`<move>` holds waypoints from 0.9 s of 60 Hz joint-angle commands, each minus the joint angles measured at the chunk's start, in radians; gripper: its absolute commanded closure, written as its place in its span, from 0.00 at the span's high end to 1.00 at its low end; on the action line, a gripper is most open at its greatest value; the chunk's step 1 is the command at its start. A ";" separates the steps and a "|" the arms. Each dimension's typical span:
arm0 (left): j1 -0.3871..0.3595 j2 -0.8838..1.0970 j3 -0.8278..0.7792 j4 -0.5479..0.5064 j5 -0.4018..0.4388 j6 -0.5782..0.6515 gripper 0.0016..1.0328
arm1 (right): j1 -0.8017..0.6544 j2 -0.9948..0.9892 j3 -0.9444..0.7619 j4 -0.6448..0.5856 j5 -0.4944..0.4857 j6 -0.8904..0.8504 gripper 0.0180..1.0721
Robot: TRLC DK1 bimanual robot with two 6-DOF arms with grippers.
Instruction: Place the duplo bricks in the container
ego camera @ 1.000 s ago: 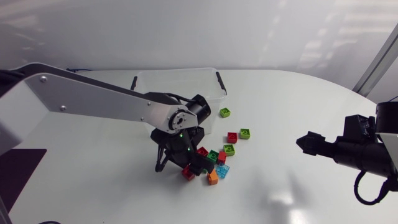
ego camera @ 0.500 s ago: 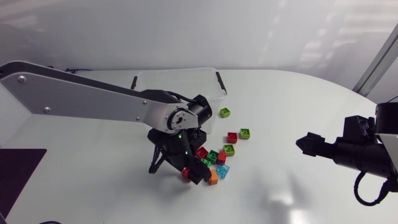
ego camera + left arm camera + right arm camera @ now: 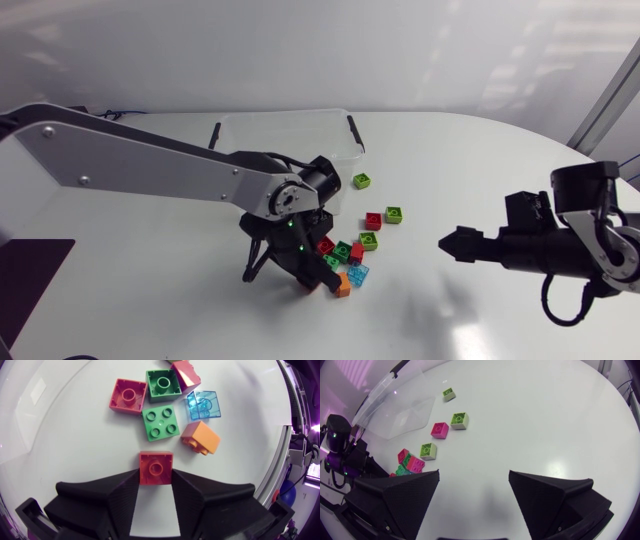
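Left gripper: clamped on one red brick. A finger presses each side, and the brick sits at the fingertips with its hollow underside up. Cannot tell whether it is off the table.

Ahead of the fingers is a loose cluster. The green brick, with four studs, is nearest. The orange brick lies tilted beside it, and the blue brick, which is clear, lies just past the orange one. Farther out are a second red, a second green and a third red, the last of these tilted.

Head view: the left arm enters from 9 o'clock, and its gripper is at the cluster's 7 o'clock edge.

Container: clear, open-topped, near the cluster at 11 o'clock from it.

Strays: three lime bricks lie between 12 and 2 o'clock of the cluster, at and. A fourth red lies just beside the middle one.

Right gripper: fingers spread wide over bare table. It is at 3 o'clock of the cluster, well apart from it, and points toward 9 o'clock.
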 commanded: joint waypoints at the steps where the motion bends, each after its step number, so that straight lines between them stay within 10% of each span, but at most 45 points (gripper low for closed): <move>1: -0.006 -0.044 -0.053 -0.003 -0.003 0.020 0.28 | 0.048 0.077 0.080 0.014 0.000 0.045 0.95; 31: 0.081 -0.405 -0.043 -0.016 -0.062 0.059 0.27 | 0.296 0.667 0.496 0.002 0.326 0.125 0.95; 54: 0.280 -0.460 0.092 0.268 -0.085 0.039 0.27 | 0.318 0.856 0.646 0.005 0.435 0.143 0.59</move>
